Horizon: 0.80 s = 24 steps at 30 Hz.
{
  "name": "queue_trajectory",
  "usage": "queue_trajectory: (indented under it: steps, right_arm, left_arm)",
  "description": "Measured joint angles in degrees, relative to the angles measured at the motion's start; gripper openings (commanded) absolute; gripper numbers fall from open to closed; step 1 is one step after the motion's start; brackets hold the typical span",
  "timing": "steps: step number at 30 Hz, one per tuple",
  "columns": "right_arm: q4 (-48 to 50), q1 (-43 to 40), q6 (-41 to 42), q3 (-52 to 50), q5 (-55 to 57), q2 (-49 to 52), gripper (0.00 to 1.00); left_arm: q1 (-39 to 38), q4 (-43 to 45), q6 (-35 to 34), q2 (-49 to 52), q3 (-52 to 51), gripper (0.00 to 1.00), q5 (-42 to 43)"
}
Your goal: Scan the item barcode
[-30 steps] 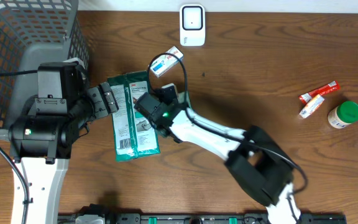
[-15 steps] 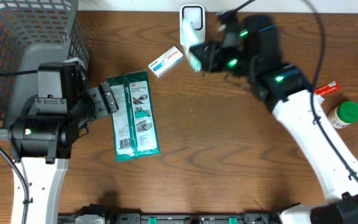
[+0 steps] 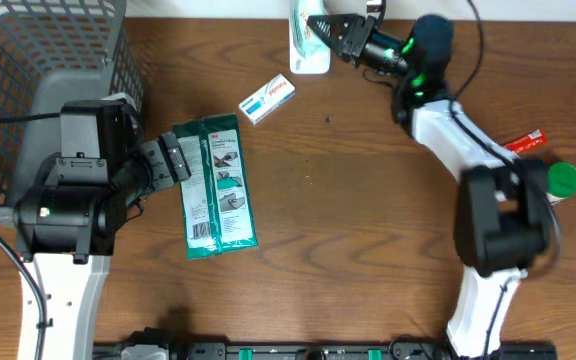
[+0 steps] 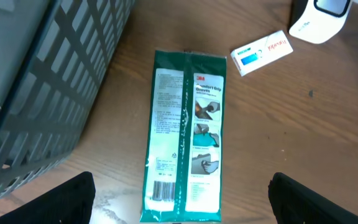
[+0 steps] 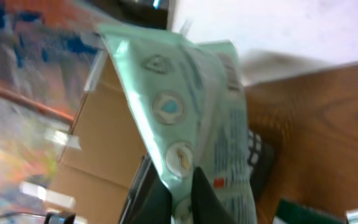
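Note:
A pale green packet (image 5: 191, 106) is pinched between my right gripper's (image 5: 180, 190) shut fingers (image 5: 207, 199). From overhead, the right gripper (image 3: 334, 26) holds that packet (image 3: 306, 28) over the white scanner (image 3: 311, 62) at the table's back edge. A dark green glove pack (image 3: 218, 185) lies flat on the wood, its barcode (image 4: 165, 190) facing up at the near end. My left gripper (image 4: 180, 208) hovers open high above the pack's left edge, near its far end, fingers wide and touching nothing.
A small white-and-blue box (image 3: 268, 98) lies between the glove pack and the scanner. A grey mesh basket (image 3: 38, 50) fills the left side. Red-and-white tubes (image 3: 513, 152) and a green-capped bottle (image 3: 556, 182) sit at the right.
My right arm swung from beside the glove pack up to the scanner at the back, carrying the pale green packet. The left arm and glove pack stayed put.

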Motion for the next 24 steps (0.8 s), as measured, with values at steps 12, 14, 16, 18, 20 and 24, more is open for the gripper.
queue_trajectory:
  steps: [12,14,16,18,20,24]
  right_arm:
    - [21.2,-1.6,24.0,11.2,9.2,29.7,0.01]
    - [18.0,-1.3,24.2,16.0,8.8,30.3,0.01]
    - [15.1,-0.9,23.8,21.2,8.5,30.3,0.01]
    - [9.5,-0.7,22.6,23.9,8.2,30.1,0.01]
    - [4.0,-0.7,20.8,25.2,8.2,30.1,0.01]
    - [-0.3,-0.7,17.3,25.3,9.1,30.1,0.01]
  left_arm:
    - [0.0,0.0,0.0,0.0,0.0,0.90,0.0]
    - [0.0,0.1,0.0,0.0,0.0,0.90,0.0]
    - [0.0,0.0,0.0,0.0,0.0,0.90,0.0]
    - [0.0,0.0,0.0,0.0,0.0,0.90,0.0]
    - [0.0,0.0,0.0,0.0,0.0,0.90,0.0]
    - [0.0,0.1,0.0,0.0,0.0,0.90,0.0]
